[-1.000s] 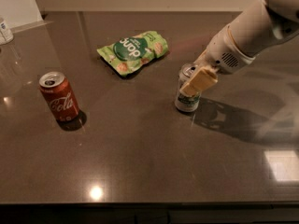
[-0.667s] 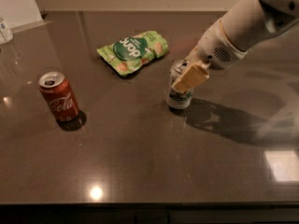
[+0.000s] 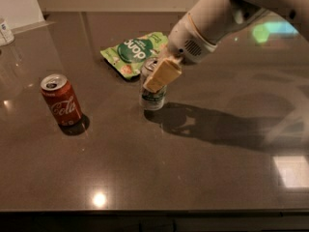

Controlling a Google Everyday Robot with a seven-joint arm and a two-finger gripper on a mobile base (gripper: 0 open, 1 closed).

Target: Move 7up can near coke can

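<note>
Camera view: hand (image 3: 157, 76) clamped on 7up can (image 3: 153, 98), frame centre, just below green pouch (image 3: 131, 52). Can has shifted left over last second, toward coke can (image 3: 62, 101) at left. Cans still well apart; transport mid-way.

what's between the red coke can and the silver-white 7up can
Nothing: in the camera view, only bare dark tabletop separates the small red coke can from the silver-white 7up can, which the tool grips at its top.
</note>
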